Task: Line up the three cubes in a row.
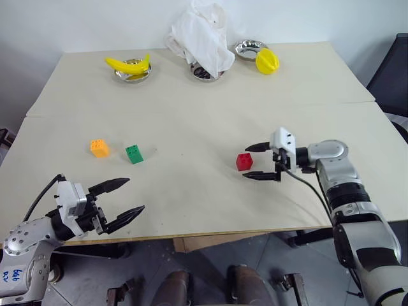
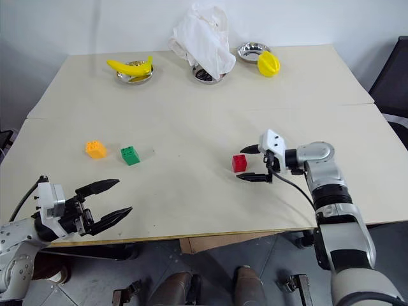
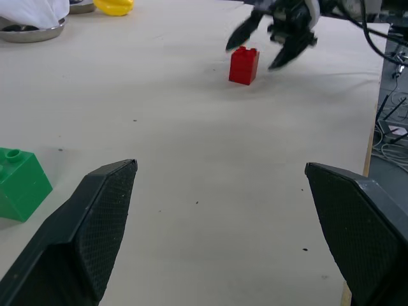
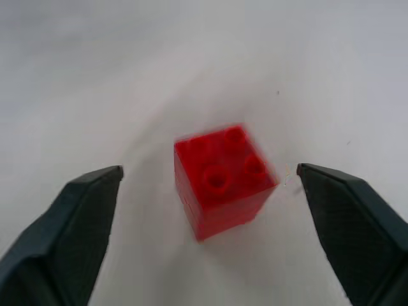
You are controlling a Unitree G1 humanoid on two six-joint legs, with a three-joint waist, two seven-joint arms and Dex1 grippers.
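We have the right gripper [image 1: 260, 160] spread wide around the red cube [image 1: 244, 161] (untouched, between the jaws), having just let go of it; the left gripper [image 1: 122, 199] waits wide, empty.

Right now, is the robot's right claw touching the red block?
Apart. In the right wrist view, bare table shows between the red block and each finger of the open right gripper.
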